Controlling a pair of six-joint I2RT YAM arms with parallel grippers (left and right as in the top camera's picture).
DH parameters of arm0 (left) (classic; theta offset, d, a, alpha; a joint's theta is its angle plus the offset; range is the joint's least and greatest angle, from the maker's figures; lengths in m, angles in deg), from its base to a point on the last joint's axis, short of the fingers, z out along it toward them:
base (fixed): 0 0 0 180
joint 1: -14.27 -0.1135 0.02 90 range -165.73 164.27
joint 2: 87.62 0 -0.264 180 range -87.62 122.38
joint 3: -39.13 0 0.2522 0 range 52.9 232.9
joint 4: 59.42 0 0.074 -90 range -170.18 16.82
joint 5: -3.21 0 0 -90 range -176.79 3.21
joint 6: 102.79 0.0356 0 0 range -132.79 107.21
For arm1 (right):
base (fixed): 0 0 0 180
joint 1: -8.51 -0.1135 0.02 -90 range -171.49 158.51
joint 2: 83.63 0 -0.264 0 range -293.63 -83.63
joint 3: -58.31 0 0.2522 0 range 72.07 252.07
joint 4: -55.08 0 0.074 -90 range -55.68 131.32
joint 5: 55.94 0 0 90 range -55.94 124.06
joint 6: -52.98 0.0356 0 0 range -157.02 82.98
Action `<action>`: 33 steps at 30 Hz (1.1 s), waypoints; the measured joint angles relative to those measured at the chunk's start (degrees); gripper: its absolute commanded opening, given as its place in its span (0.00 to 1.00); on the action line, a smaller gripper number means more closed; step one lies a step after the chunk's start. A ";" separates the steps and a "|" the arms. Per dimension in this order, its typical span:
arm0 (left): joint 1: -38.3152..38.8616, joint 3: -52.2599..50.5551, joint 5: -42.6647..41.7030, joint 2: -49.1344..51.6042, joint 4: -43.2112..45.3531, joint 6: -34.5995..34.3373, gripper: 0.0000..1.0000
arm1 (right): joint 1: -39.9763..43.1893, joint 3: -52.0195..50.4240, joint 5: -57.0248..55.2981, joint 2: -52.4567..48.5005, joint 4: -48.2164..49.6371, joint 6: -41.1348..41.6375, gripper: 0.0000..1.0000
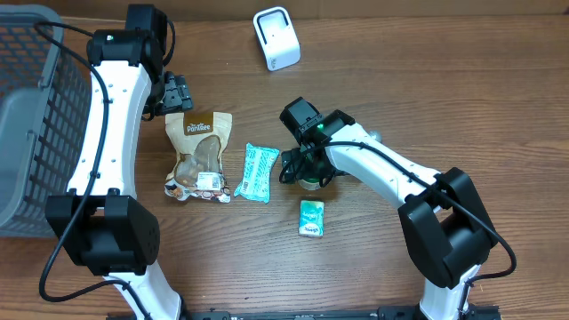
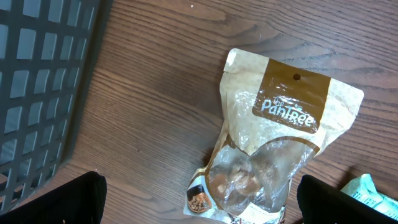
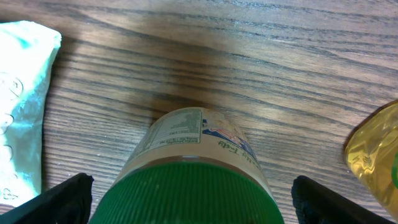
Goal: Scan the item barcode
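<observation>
Green ribbed plastic lid of a small tan-labelled jar (image 3: 186,186) sits between the right jaws, which stand wide open on either side and grip nothing; the jar seems upright on the wooden worktop (image 3: 249,50), with a mint-green foil packet (image 3: 18,93) just outside them. For a good grasp, the jaws should probably close squarely below the lid without covering the printed label, so its barcode can face the white box-shaped scanner (image 1: 276,38) well beyond them. Left jaws, likewise open, hover empty above a tan snack pouch (image 2: 280,137).
</observation>
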 measured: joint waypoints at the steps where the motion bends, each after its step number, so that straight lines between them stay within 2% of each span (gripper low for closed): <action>1: 0.00 0.00 -0.02 0.00 0.00 0.00 1.00 | 0.00 0.00 0.09 0.00 -0.09 -0.02 0.95; 17: 0.00 0.00 0.00 0.00 0.00 0.00 1.00 | -0.02 0.00 0.04 -1.73 0.42 -0.15 0.96; 26: 0.00 0.00 -0.02 0.00 0.00 0.00 1.00 | -0.02 0.00 -0.15 -1.73 0.35 -0.17 0.84; 29: 0.00 0.00 -0.02 0.00 0.00 0.00 1.00 | -0.02 0.00 -0.15 -1.73 0.33 -0.15 0.77; 30: 0.00 0.00 0.00 0.00 0.00 0.00 1.00 | -0.02 0.00 -0.15 -1.73 0.33 -0.20 0.70; 33: 0.00 0.00 0.00 0.00 0.02 0.00 0.99 | -0.02 0.04 -0.20 -1.73 -0.52 -0.17 0.66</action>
